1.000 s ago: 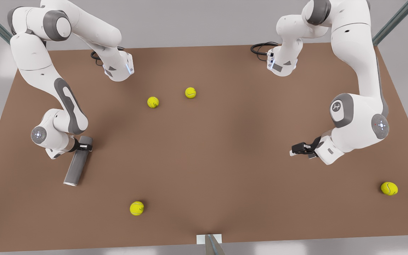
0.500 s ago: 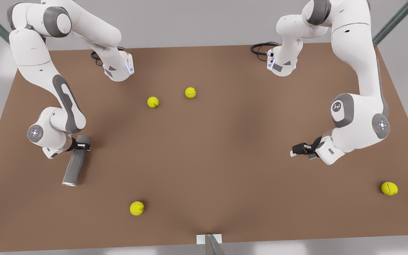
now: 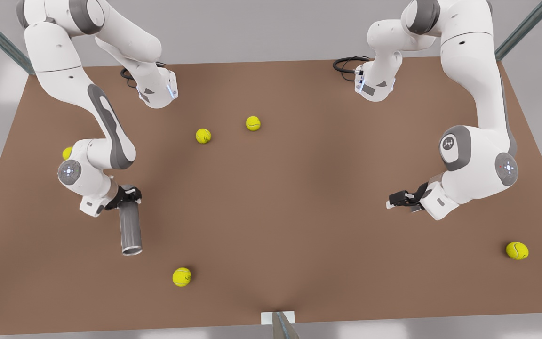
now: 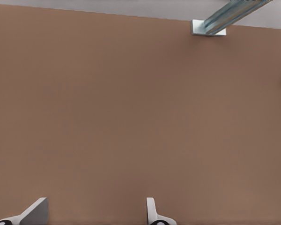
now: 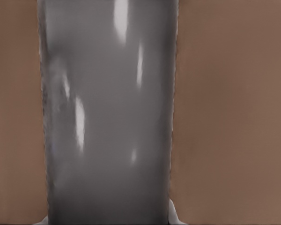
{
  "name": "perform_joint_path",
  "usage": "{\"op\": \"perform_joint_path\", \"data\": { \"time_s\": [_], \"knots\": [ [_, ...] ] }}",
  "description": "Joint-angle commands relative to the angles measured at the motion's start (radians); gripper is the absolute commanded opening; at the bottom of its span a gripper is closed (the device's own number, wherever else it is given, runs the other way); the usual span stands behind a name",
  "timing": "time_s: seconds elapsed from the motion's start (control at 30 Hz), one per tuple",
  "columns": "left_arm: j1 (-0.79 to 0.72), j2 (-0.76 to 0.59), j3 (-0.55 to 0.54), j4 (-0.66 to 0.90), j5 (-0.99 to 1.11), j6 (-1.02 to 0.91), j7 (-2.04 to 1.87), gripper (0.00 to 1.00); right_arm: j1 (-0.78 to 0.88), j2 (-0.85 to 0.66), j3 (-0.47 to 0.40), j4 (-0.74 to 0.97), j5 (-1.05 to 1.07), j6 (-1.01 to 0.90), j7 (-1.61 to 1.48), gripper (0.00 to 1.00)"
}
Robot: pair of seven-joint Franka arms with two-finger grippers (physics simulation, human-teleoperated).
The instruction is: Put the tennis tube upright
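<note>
The tennis tube is a grey cylinder lying near the front view's left, with its silvery rim toward the table's front edge. My right gripper is shut on the tube's far end. In the right wrist view the tennis tube runs lengthwise between the fingers. Whether the rim end rests on the table or hangs above it I cannot tell. My left gripper waits at the front view's right, high over bare table. It stands open with nothing between its fingers.
Yellow-green tennis balls lie on the brown table: two at the back middle, one at the front close to the rim, one at far right. Another ball peeks from behind the right arm.
My right gripper has moved toward the front view's right with the tube, swinging it from a slant to point at the front edge. A ball behind the arm became visible. The left arm stayed still.
</note>
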Motion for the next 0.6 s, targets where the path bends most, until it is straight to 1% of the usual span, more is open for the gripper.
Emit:
{"op": "perform_joint_path", "data": {
  "time_s": [0.0,0.17,0.27,0.43,0.57],
  "knots": [
    [0.002,0.001,0.000,0.000,0.000,0.000,0.000,0.99,0.016,0.002,-0.001,0.007,-0.002,-0.001,-0.002,0.76],
    [0.003,0.008,0.000,0.000,0.000,0.002,0.006,0.99,0.172,0.019,0.001,0.065,0.077,0.004,-0.062,0.76],
    [0.003,0.011,0.000,0.000,-0.034,0.002,0.005,0.99,0.252,0.026,0.001,0.081,0.080,0.011,-0.123,0.76],
    [0.005,0.008,0.002,0.000,-0.032,0.000,0.005,0.99,0.347,0.046,-0.004,0.081,0.078,0.051,-0.339,0.76],
    [0.006,0.008,0.002,-0.005,-0.035,-0.002,0.003,1.00,0.413,0.045,-0.002,0.078,0.078,0.051,-0.398,0.76]
  ]
}}
